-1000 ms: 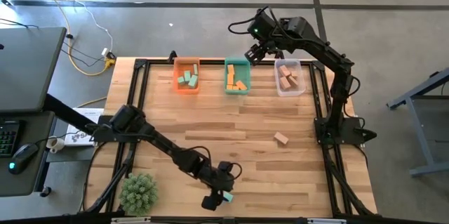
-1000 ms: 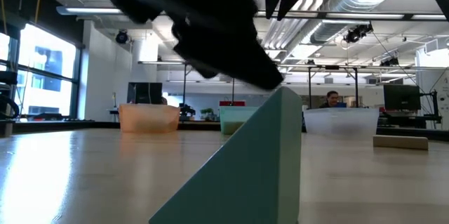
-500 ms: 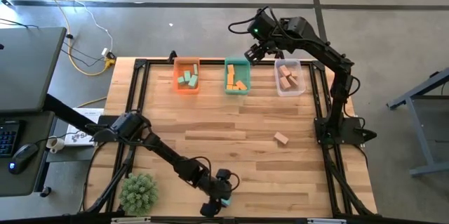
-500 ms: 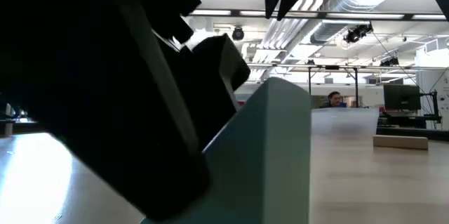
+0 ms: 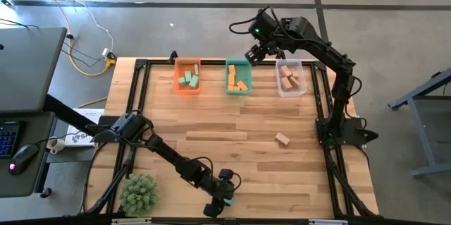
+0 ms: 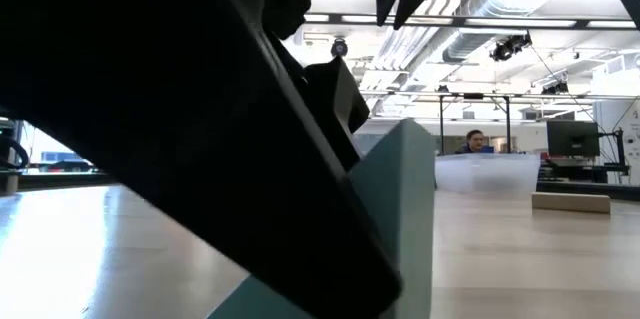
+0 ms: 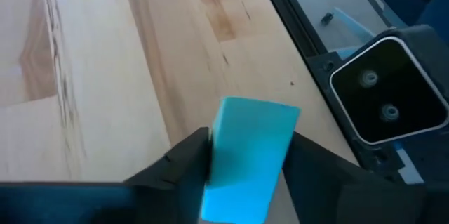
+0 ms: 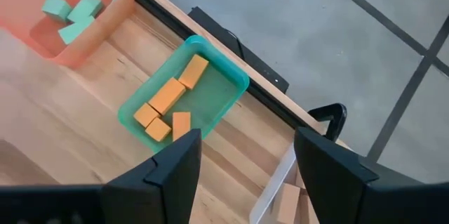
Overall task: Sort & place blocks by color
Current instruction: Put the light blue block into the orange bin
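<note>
High view: left hand [image 5: 224, 198], pinching the teal block [image 5: 227, 200], has edged nearer the table's front edge.

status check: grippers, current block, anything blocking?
Left gripper shut on teal block at table's near edge. Right gripper open, empty, hovering between teal bin and clear bin. One wood block loose; no obstruction visible.

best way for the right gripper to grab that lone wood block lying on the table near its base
Come straight down on the wood block. It lies flat and alone on the table, with open space all round. It is a short bar lying at an angle, so turn the wrist and close the fingers across its two long sides, at mid-length. The right gripper hangs over the bins, open.
</note>
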`<state>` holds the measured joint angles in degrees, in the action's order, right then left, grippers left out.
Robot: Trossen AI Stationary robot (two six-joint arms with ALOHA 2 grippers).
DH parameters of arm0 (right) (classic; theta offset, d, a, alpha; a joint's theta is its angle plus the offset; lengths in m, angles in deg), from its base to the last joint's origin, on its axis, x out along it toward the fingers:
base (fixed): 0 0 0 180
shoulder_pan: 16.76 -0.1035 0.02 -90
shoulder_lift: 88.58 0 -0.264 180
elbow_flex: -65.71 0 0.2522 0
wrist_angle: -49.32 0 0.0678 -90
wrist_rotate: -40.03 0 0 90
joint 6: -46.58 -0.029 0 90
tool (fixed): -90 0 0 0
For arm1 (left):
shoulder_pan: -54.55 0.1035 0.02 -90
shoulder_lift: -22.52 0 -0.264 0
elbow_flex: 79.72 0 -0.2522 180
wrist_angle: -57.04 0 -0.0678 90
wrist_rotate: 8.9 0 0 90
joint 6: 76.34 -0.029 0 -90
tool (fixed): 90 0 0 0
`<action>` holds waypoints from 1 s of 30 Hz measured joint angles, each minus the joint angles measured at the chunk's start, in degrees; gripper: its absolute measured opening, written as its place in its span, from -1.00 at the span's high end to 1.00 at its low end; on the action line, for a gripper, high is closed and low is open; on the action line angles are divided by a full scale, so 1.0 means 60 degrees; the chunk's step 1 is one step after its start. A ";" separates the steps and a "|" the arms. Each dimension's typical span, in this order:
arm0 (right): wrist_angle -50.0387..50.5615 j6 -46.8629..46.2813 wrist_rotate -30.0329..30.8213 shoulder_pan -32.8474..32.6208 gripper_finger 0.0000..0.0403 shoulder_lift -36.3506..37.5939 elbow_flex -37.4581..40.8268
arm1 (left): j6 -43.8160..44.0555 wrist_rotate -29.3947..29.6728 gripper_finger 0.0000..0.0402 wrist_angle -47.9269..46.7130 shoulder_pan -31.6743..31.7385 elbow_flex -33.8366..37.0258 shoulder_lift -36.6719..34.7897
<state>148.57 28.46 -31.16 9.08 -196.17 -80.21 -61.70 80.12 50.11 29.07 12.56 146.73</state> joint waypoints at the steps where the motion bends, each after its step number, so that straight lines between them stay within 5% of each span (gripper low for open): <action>1: 0.0000 0.0003 -0.0055 -0.0003 -0.07 0.0000 0.0000 | 0.0025 -0.0010 0.28 0.0001 0.0003 0.0000 0.0000; 4: 0.0010 0.0005 -0.0373 -0.0003 -0.07 0.0000 0.0000 | 0.0211 -0.0116 0.49 -0.0010 0.0026 -0.0004 -0.0004; 15: 0.0709 0.0057 -0.0922 -0.0337 -0.07 0.0000 0.0000 | 0.0636 -0.0231 0.49 -0.2046 0.0517 -0.0001 -0.0720; 30: 0.0755 0.0535 0.0105 -0.1212 -0.07 0.0034 -0.0015 | -0.1754 0.0850 0.49 -0.6244 0.2804 0.0025 -0.2676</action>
<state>153.10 31.67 -30.53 1.81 -195.97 -80.30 -72.22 85.22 12.65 45.90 12.72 130.67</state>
